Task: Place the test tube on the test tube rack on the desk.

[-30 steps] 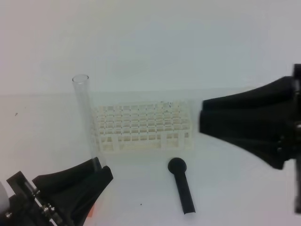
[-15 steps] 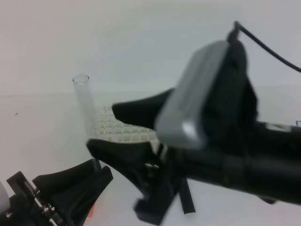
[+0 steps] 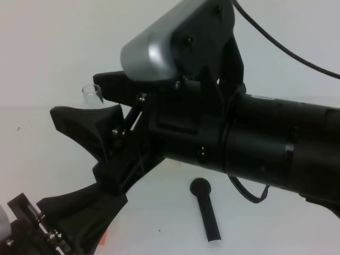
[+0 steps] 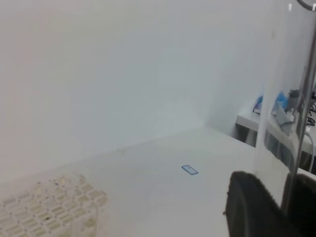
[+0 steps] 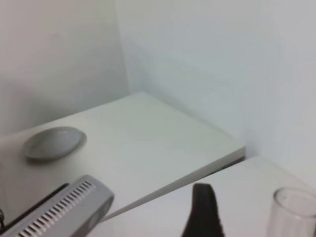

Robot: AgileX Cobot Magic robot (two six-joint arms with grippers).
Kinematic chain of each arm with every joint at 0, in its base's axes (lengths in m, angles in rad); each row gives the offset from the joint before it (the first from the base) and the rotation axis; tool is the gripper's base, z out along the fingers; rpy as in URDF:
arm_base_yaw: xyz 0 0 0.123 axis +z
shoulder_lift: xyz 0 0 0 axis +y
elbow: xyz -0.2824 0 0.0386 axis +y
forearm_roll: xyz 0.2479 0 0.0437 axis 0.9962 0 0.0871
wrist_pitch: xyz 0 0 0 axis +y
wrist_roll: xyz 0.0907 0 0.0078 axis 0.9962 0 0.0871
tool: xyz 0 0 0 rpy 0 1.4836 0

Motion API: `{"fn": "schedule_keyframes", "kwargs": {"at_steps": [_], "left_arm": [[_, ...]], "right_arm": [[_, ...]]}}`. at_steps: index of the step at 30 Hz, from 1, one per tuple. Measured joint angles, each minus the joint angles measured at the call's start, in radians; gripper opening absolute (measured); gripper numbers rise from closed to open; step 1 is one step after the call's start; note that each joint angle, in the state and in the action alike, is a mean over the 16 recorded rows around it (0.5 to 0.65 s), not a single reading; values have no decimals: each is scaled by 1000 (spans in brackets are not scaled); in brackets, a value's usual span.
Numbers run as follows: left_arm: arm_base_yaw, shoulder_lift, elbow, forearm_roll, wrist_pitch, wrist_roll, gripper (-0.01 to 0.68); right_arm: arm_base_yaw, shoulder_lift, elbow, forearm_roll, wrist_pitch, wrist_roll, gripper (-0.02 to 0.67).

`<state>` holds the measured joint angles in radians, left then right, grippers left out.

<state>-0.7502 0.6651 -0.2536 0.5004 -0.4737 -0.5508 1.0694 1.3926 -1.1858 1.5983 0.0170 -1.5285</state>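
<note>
Test tube upright, clamped low in left gripper; right gripper spread wide around tube's rim.

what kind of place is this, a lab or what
Probably a lab-style robot test bench: a clear test tube and a white lattice test tube rack on a plain white desk, bare white walls around, and cluttered workbenches visible in the background of the left wrist view.

White desk under rack, black stick
</note>
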Motion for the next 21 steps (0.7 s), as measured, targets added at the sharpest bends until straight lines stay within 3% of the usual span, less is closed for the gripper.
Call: {"fn": "schedule_keyframes", "kwargs": {"at_steps": [6, 16, 21], "left_arm": [[0, 0, 0, 0, -1, 0, 34], [0, 1, 0, -1, 4, 0, 14], [0, 0, 0, -4, 11, 2, 55]], "right_arm": [[0, 10, -20, 11, 10, 0, 410], [0, 12, -22, 20, 22, -2, 198], [0, 13, -22, 23, 24, -6, 137]]}}
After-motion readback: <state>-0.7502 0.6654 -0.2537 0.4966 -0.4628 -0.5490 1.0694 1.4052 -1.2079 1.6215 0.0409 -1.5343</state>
